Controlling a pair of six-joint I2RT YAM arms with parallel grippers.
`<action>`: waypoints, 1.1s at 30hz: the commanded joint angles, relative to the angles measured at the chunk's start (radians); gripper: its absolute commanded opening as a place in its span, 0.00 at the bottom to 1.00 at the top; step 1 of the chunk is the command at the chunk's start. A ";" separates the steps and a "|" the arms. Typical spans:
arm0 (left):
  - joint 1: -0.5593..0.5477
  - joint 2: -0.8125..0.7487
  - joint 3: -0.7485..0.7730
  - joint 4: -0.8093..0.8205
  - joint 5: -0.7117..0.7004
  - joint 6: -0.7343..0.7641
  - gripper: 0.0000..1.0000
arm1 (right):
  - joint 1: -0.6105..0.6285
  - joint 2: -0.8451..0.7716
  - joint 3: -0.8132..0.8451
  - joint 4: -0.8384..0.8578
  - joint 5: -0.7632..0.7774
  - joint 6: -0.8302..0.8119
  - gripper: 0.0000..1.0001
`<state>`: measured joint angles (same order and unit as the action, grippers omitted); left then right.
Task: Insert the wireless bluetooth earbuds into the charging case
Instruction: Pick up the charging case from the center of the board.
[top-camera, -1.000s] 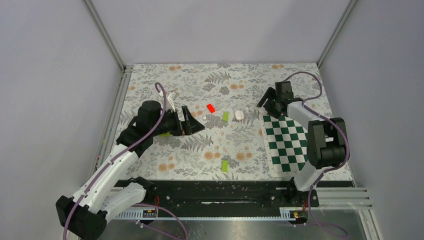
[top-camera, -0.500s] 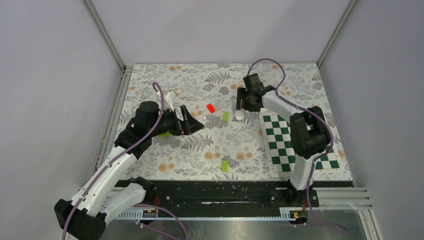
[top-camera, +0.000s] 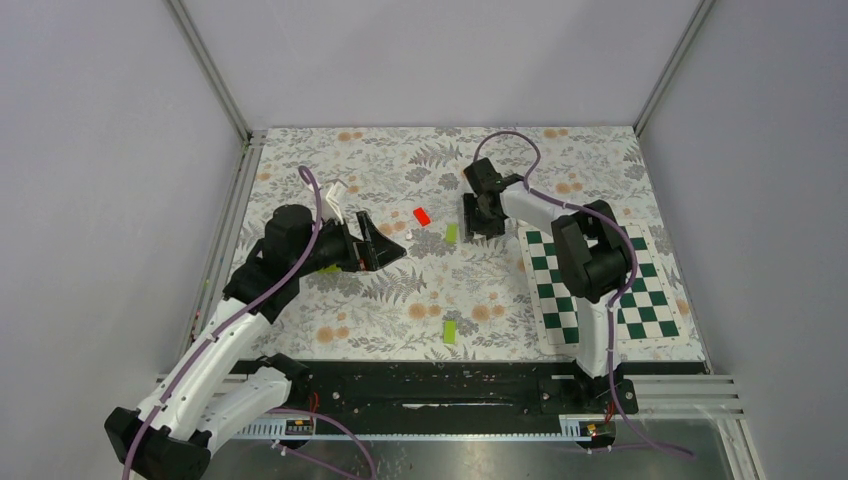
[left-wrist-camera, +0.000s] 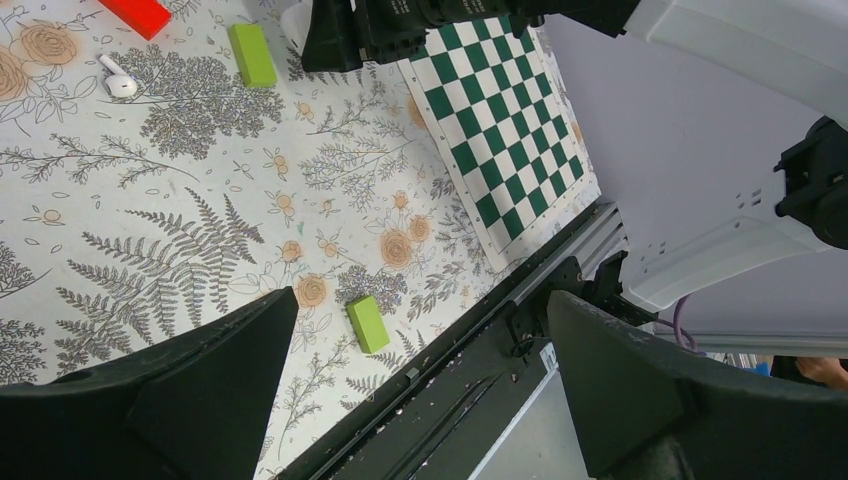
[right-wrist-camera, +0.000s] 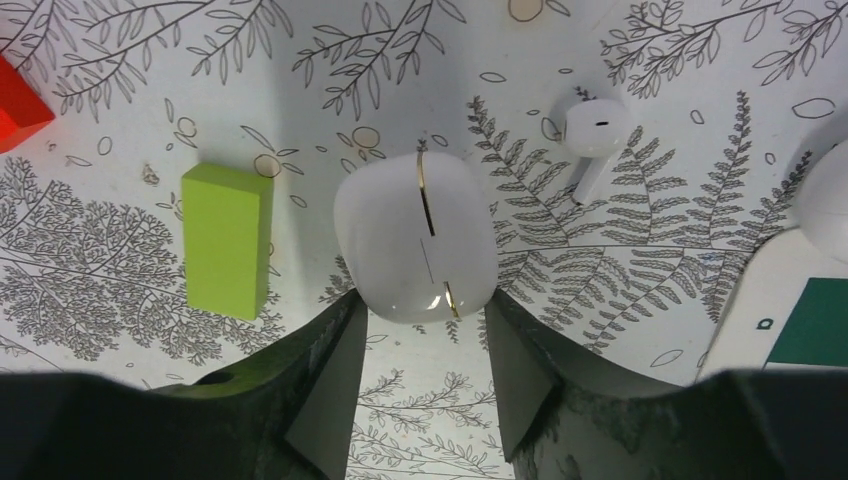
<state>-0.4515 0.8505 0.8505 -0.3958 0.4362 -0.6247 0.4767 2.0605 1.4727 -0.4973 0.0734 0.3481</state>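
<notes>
The white charging case (right-wrist-camera: 417, 237) lies closed on the floral mat, a gold seam line on top. My right gripper (right-wrist-camera: 420, 300) is lowered over it, still open, and its fingertips (right-wrist-camera: 345, 310) flank the case's near end close to its sides. The top view hides the case under this gripper (top-camera: 478, 222). One white earbud (right-wrist-camera: 590, 135) lies just right of the case. Another earbud (left-wrist-camera: 118, 80) lies near the red block, just ahead of my left gripper (top-camera: 395, 240). That left gripper (left-wrist-camera: 420, 300) is wide open and holds nothing.
A lime-green block (right-wrist-camera: 227, 240) lies left of the case and a red block (top-camera: 422, 215) further left. Another green block (top-camera: 450, 330) sits near the front rail (top-camera: 430, 385). A green checkered mat (top-camera: 600, 290) covers the right side. Grey walls enclose the table.
My right arm swung left from over the checkered mat to the case, its jaws narrowing on the way. The left arm has barely moved.
</notes>
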 joint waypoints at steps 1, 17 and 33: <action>0.004 -0.010 -0.004 0.030 -0.013 0.017 0.99 | 0.019 -0.009 0.044 -0.030 0.062 -0.021 0.52; 0.004 -0.012 -0.011 0.031 0.000 0.015 0.99 | 0.019 0.106 0.217 -0.141 0.042 -0.144 0.69; 0.005 0.039 0.015 -0.018 0.003 0.023 0.99 | 0.019 -0.127 -0.017 0.052 -0.125 -0.091 0.29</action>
<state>-0.4511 0.8597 0.8406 -0.4049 0.4419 -0.6193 0.4915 2.1265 1.5784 -0.5507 0.0582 0.2169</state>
